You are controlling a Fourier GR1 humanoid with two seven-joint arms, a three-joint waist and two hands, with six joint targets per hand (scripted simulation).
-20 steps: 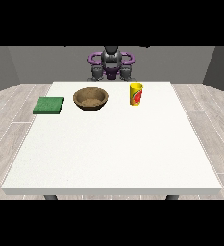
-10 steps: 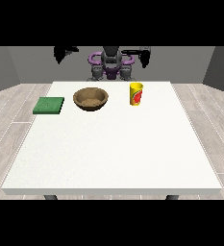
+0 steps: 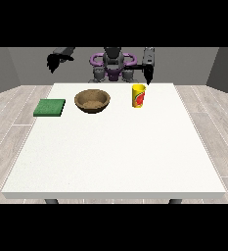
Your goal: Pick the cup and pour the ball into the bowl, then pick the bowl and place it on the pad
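Item one, cup (image 3: 139, 95): stood upright on the white counter (image 3: 115, 157) near its far edge, right of centre in the front view. The robot hand at the view's right (image 3: 148, 72) hung in the air just above and slightly behind the cup, a little to its right, apart from it, with its fingers pointing downward; whether they were spread or curled could not be told. The cup was yellow with a red mark on its side and an open top; the ball could not be made out. Item two, bowl (image 3: 92, 101): sat on the counter to the left of the cup, near it but not touching. It was round, brown and wood-coloured, wide and shallow, with a lighter speckled inside. Item three, pad (image 3: 50, 107): lay flat on the counter left of the bowl, close to the counter's left edge, apart from the bowl. It was a green square. The robot hand at the view's left (image 3: 54, 60) was raised above and behind the counter's far left corner, well apart from the pad, the bowl and the cup, holding nothing; the lie of its fingers could not be told. The robot's torso (image 3: 112, 66) stood behind the far edge, between the two hands.
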